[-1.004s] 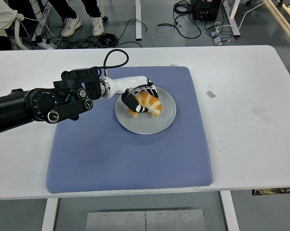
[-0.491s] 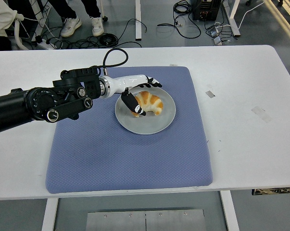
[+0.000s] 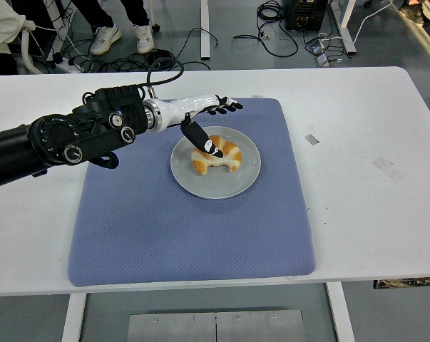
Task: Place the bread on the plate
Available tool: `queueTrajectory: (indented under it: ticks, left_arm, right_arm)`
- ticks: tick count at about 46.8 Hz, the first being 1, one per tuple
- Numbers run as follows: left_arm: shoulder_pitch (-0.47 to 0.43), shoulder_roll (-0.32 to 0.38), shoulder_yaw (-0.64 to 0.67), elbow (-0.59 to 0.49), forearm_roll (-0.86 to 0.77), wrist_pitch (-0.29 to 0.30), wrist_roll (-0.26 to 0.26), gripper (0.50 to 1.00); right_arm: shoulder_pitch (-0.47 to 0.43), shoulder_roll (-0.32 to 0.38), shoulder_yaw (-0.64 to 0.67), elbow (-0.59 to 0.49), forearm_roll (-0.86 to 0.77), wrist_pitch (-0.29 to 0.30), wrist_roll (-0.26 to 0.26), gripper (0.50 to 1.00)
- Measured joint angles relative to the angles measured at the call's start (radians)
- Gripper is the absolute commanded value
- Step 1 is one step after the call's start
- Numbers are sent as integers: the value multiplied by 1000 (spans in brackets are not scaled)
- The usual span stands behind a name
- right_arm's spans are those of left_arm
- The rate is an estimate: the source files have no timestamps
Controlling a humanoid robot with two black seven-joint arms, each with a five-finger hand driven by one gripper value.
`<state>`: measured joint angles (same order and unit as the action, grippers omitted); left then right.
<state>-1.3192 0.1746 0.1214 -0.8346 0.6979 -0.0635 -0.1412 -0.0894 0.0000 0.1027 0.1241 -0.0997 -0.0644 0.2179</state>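
Note:
A golden croissant-shaped bread [image 3: 218,155] lies on the grey round plate [image 3: 200,182], which sits on the blue mat. My left hand [image 3: 210,122] is above the plate's far left side, lifted off the bread, with its fingers [image 3: 225,107] spread and holding nothing. Its thumb [image 3: 202,141] hangs over the bread's left end. The left arm comes in from the left edge. My right arm is out of view.
The blue mat [image 3: 172,235] covers the middle of the white table [image 3: 364,206]. Small pieces of tape [image 3: 311,138] lie on the table to the right. A person's legs and shoes [image 3: 118,32] and floor cables show beyond the far edge.
My left hand has let go of the bread, opened its fingers and risen up and back from the plate. The bread stays on the plate.

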Motion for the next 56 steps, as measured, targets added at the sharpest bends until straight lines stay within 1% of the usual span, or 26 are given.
queueTrajectory:
  ticks: [10, 15, 25, 32, 48, 56]
  left_arm:
    - [-3, 17, -53, 11, -51, 7, -1, 975]
    - [-18, 39, -67, 21, -87, 7, -2, 975]
    - [-23, 45, -94, 40, -140, 5, -1, 977]
    - [-15, 76, -135, 49, -178, 4, -1, 978]
    - [-4, 85, -156, 187, -309, 1, -4, 981]
    - [19, 86, -203, 268, -384, 4, -5, 981]
  right_arm:
    - [0, 0, 0, 0, 0, 0, 0, 1000]
    - [1, 0, 0, 0, 0, 0, 0, 1000]
    - [0, 0, 0, 0, 0, 0, 0, 1000]
    - [0, 0, 0, 0, 0, 0, 0, 1000]
    - [0, 0, 0, -1, 0, 0, 0, 1000]
    - [2, 0, 1, 5, 0, 0, 0, 1000]
